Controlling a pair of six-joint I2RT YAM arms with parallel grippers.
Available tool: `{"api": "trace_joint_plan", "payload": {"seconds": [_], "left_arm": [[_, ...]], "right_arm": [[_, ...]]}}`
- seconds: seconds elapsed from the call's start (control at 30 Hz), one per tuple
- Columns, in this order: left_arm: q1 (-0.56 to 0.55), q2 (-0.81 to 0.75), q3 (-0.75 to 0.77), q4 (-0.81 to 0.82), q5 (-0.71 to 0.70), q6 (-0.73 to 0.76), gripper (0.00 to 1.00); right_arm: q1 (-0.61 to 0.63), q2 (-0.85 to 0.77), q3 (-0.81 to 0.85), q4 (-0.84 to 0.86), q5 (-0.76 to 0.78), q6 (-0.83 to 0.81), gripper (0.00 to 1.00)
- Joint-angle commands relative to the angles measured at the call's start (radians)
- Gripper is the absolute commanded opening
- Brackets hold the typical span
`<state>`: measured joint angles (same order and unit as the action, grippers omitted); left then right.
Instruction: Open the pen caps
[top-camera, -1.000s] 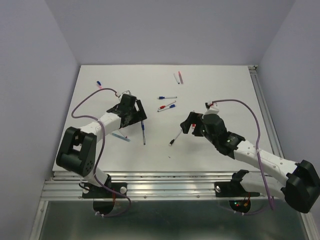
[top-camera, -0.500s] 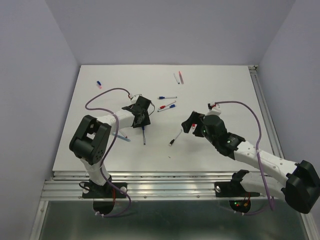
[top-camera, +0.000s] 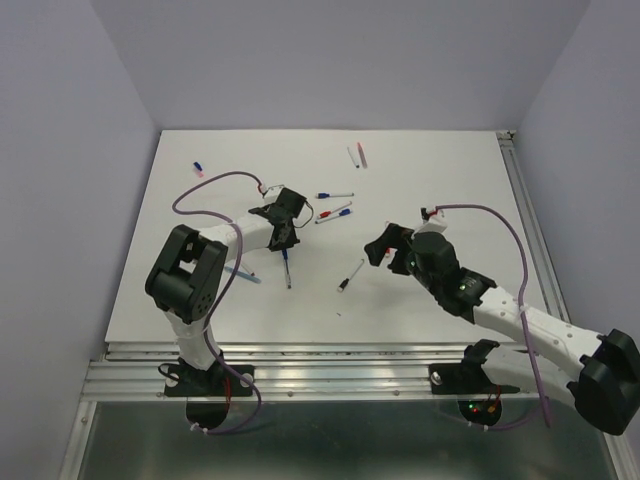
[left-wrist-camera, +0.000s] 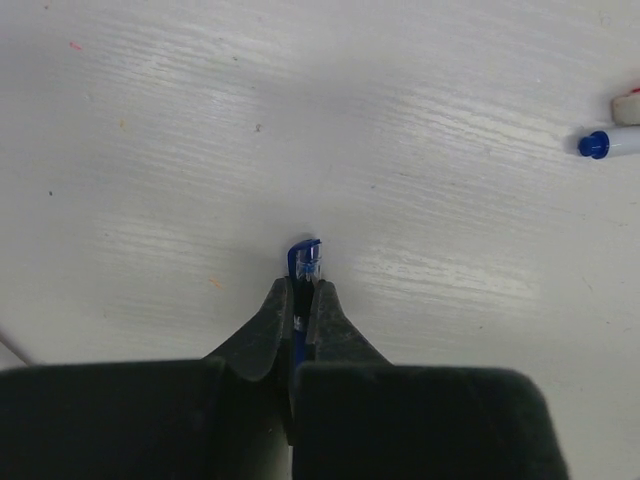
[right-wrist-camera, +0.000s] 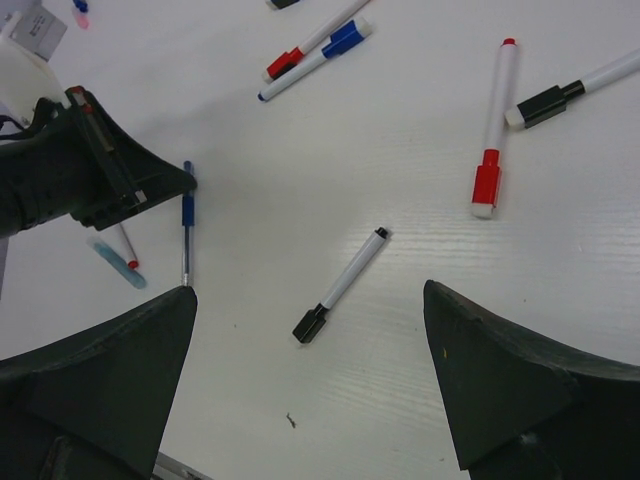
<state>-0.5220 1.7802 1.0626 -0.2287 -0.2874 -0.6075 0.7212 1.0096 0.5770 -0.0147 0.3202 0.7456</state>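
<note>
- Two fingers of my left gripper (left-wrist-camera: 303, 288) are clamped tight on the stubby blue plastic cap (left-wrist-camera: 306, 258) of a slim pen (top-camera: 287, 270); the cap's tip pokes just past the fingertips, over the white table (left-wrist-camera: 150, 120).
- That pen's barrel runs from the pinch toward the near edge.
- My right gripper (right-wrist-camera: 310, 292) hangs spread wide, touching nothing; a white pen (right-wrist-camera: 350, 270) with a small black plastic cap (right-wrist-camera: 308, 325) lies on the table below, between its fingers in the wrist view.

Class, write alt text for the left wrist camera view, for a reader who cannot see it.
The left gripper is shut on a blue pen cap, whose tip pokes out beyond the black jaws, over a white table. At the right edge of the picture lies the blue-capped end of another pen.
</note>
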Motion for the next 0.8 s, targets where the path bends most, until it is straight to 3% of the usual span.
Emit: {"api": "trace_joint_plan", "payload": {"seconds": [0.0, 0.23, 0.33, 0.57, 0.77], "left_arm": [[-0.006, 0.018, -0.009, -0.06, 0.019, -0.008, 0.0], [-0.013, -0.276, -0.091, 0.006, 0.099, -0.043, 0.0], [-0.013, -0.425, -0.157, 0.04, 0.116, -0.078, 0.0], [-0.021, -0.646, -0.268, 0.066, 0.113, -0.172, 0.0], [-0.03, -0.708, -0.299, 0.065, 0.126, -0.231, 0.0]], "right_arm": [[0.006, -0.035, -0.043, 0.088, -0.116, -0.04, 1.0], [0.006, -0.01, -0.078, 0.3, -0.505, -0.071, 1.0], [0.009, 0.029, -0.075, 0.35, -0.594, -0.051, 1.0], [0.087, 0.165, -0.02, 0.508, -0.619, -0.028, 1.0], [0.155, 0.309, 0.2, 0.389, -0.529, -0.126, 1.0]]}}
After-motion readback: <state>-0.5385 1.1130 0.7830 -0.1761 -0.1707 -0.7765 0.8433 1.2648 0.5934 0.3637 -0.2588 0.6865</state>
